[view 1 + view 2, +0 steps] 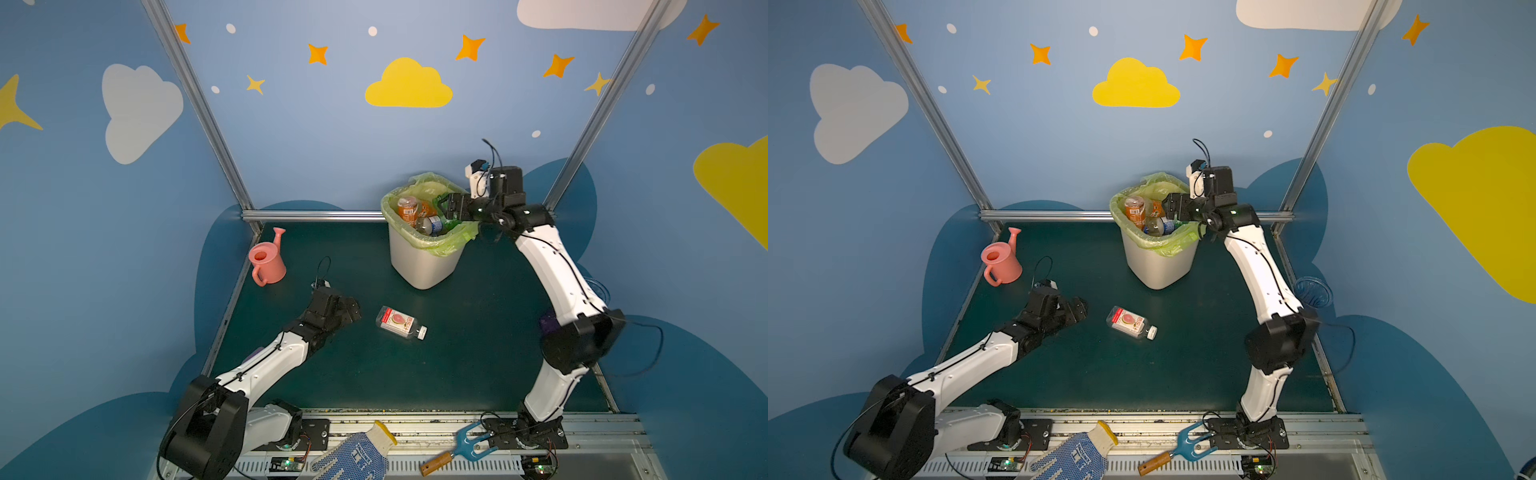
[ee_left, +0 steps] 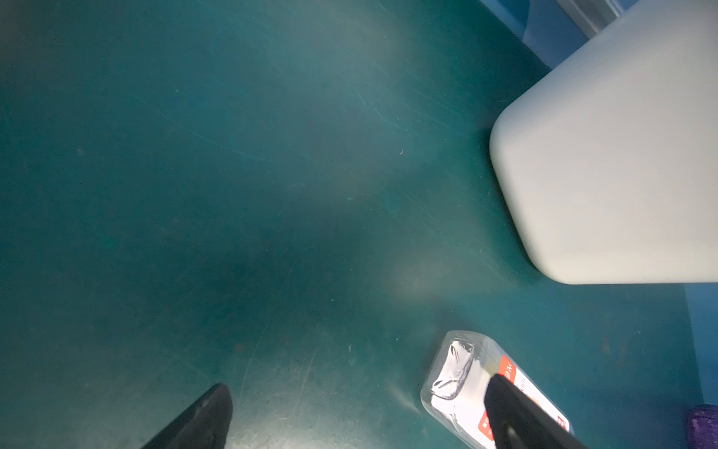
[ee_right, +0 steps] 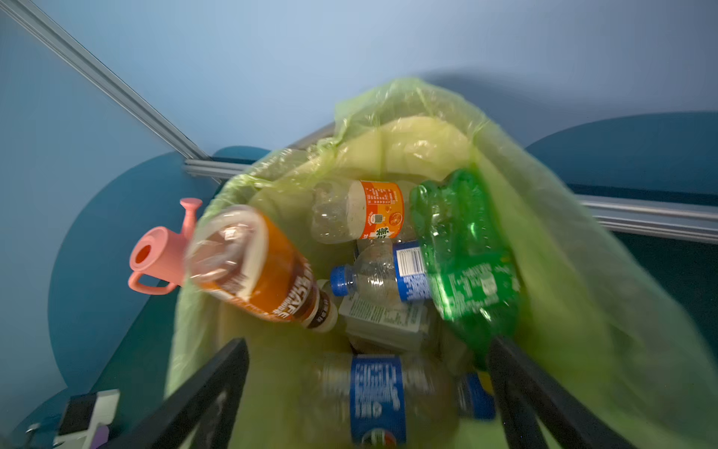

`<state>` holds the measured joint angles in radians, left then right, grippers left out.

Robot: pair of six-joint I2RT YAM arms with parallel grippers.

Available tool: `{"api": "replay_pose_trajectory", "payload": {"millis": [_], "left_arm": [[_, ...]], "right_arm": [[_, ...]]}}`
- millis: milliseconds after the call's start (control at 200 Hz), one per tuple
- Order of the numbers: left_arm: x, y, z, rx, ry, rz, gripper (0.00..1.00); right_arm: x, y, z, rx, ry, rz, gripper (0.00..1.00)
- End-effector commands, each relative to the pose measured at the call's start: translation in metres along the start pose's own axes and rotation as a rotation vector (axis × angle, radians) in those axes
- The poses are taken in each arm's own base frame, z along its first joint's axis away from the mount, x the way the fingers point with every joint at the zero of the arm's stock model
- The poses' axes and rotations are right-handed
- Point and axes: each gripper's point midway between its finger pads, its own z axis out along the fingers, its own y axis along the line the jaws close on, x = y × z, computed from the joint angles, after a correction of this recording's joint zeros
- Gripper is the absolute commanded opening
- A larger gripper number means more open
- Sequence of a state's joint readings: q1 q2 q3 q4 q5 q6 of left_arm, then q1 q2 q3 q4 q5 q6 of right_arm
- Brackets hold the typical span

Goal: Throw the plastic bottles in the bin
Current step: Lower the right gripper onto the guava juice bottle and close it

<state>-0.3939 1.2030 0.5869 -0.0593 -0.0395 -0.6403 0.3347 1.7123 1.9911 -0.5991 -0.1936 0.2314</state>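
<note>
Several plastic bottles point(image 3: 365, 210) were seen piled in the bin point(image 1: 424, 266) beneath the right hand point(image 1: 444, 206), spread wide and empty, while one bottle point(image 1: 400, 323) was yet to be binned, lying on the worktop point(image 1: 374, 374) beside the open, empty left hand point(image 1: 356, 311).

I can read only "SCAFE" on the brown bottle point(image 3: 264, 276). The blue-label bottle point(image 3: 382, 274) shows a barcode. Other labels are too blurred.

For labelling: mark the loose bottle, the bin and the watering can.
loose bottle point(image 1: 397, 321): a top view, on its label.
bin point(image 1: 419, 266): a top view, on its white front wall.
watering can point(image 1: 272, 268): a top view, on its pink body.
</note>
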Motion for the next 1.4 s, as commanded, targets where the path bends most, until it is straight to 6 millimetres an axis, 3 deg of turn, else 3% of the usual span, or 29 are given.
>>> {"api": "replay_pose_trajectory", "payload": {"millis": [0,190,325,501,651,786,886,1181,1392], "left_arm": [[-0.004,0.001,-0.004,-0.011,-0.019,0.007,1.0],[-0.004,0.0,-0.003,-0.012,-0.015,0.013,1.0],[-0.004,0.001,-0.001,-0.019,-0.012,0.009,1.0],[-0.005,0.012,0.001,-0.069,-0.03,-0.042,1.0],[-0.005,0.022,-0.003,-0.11,-0.047,-0.057,1.0],[-0.009,0.03,-0.008,-0.125,-0.08,-0.084,1.0],[-0.011,0.036,-0.012,-0.138,-0.1,-0.105,1.0],[-0.016,0.055,-0.03,-0.172,-0.17,-0.119,1.0],[-0.013,0.072,-0.037,-0.183,-0.19,-0.137,1.0]], "right_arm": [[-0.088,0.039,-0.121,-0.035,-0.377,-0.084,0.96],[-0.06,0.023,-0.142,0.008,-0.38,-0.059,0.96],[-0.02,0.016,-0.133,0.01,-0.297,-0.025,0.96],[0.089,0.023,-0.094,-0.036,-0.077,-0.009,0.96],[0.177,0.038,-0.077,-0.088,0.046,-0.02,0.95],[0.246,0.06,-0.058,-0.148,0.157,-0.092,0.96],[0.286,0.068,-0.039,-0.158,0.254,-0.163,0.98],[0.354,0.099,0.023,-0.197,0.495,-0.362,0.98],[0.387,0.106,0.045,-0.205,0.675,-0.466,0.98]]}}
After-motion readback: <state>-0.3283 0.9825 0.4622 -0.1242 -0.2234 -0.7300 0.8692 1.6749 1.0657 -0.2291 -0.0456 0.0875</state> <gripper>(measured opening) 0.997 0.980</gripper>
